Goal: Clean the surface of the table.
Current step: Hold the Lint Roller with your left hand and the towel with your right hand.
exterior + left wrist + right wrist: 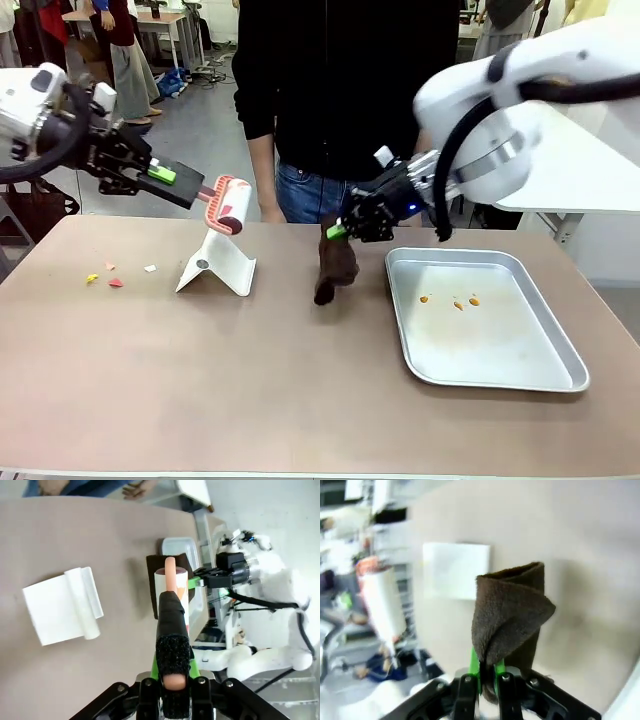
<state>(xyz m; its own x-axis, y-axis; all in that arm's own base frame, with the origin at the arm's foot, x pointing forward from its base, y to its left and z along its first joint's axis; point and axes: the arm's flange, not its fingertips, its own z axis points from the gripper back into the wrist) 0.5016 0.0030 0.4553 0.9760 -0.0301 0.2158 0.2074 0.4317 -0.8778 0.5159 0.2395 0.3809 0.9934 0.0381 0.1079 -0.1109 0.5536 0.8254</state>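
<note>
Stand (215, 268) on table (250, 390) just under roller (231, 203) held in left gripper (166, 176), scraps (106, 277) farther left; tray (500, 384) right of cloth (337, 266) hanging from right gripper (341, 229).

Front of table (250, 420) open; stand (222, 266), tray (500, 350) block beyond.

The coloured scraps (115, 282) on the counter (200, 380) and the orange bits (474, 300) in the tray (480, 345) are too small to identify, the brown cloth (512, 615) hides the right hand's (487, 672) fingertips, and everything beyond it in the right wrist view is blurred.
</note>
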